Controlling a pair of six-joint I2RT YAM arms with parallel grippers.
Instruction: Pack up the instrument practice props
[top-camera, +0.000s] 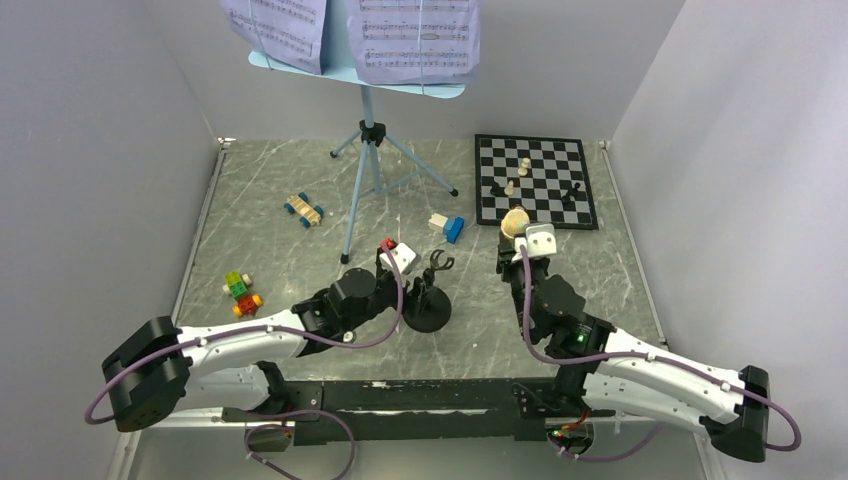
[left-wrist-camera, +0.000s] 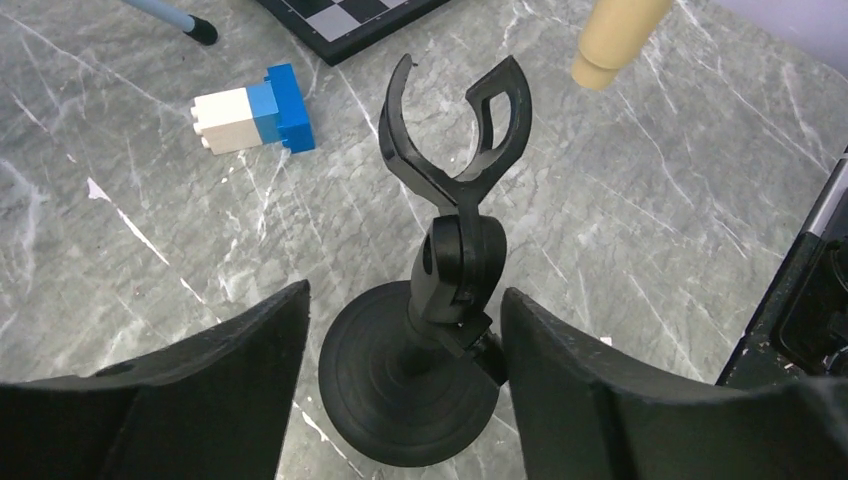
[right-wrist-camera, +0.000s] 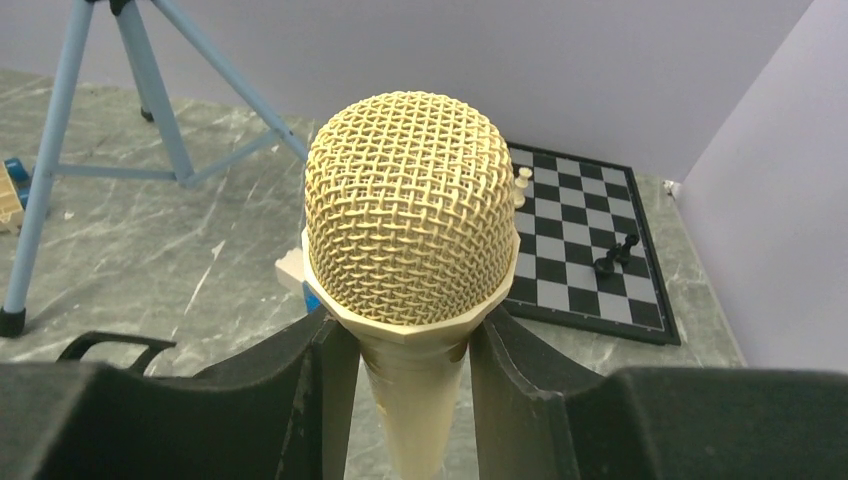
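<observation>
Mid near edge of the worktop (top-camera: 620, 270): the left gripper (left-wrist-camera: 403, 300) stands spread about the mic stand (left-wrist-camera: 455, 260), touching nothing; the right gripper (right-wrist-camera: 412, 340) pinches the microphone (right-wrist-camera: 410, 220) below its mesh head, aloft right of centre. We judge a brushed stand could topple — only the left wrist view shows the gaps.

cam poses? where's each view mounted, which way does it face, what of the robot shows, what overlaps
Top external: above and behind the bases, facing down and forward over the table; both arms show.
Left wrist: on the left arm, looking down at the mic stand inside the open left gripper.
Right wrist: on the right arm, facing forward toward the back wall past the microphone clamped in the right gripper.
Shared: both wrist views catch the microphone and the chessboard.
</observation>
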